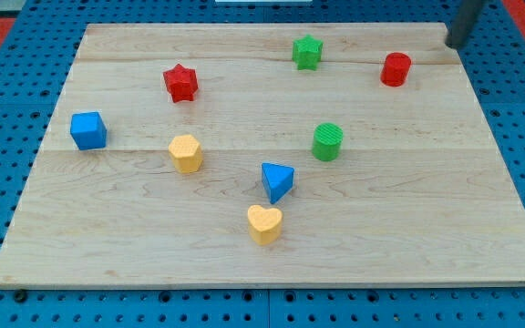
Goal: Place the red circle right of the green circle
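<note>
The red circle [395,69] stands near the view's top right of the wooden board [108,246]. The green circle [327,142] stands lower and to the left of it, near the board's middle. My tip [452,44] is at the board's top right corner, up and to the right of the red circle and apart from it. It is far from the green circle.
A green star [307,52] is at the top middle. A red star [180,83] is at the upper left, a blue cube [88,130] at the far left. A yellow hexagon [186,153], a blue triangle [277,181] and a yellow heart [264,224] lie lower.
</note>
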{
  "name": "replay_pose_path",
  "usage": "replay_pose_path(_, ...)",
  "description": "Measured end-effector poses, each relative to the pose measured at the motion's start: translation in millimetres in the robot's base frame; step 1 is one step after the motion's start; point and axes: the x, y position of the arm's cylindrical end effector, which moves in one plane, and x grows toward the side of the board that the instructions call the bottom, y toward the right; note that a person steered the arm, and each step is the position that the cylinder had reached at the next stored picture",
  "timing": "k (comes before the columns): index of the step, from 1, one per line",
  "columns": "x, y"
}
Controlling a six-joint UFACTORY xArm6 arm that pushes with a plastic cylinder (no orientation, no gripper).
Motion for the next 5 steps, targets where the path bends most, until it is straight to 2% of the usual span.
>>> replay_pose_path(2, 79, -97)
replay_pose_path(3, 71, -98)
replay_pose_path(4, 92, -101)
replay_pose_path(5, 142, -101)
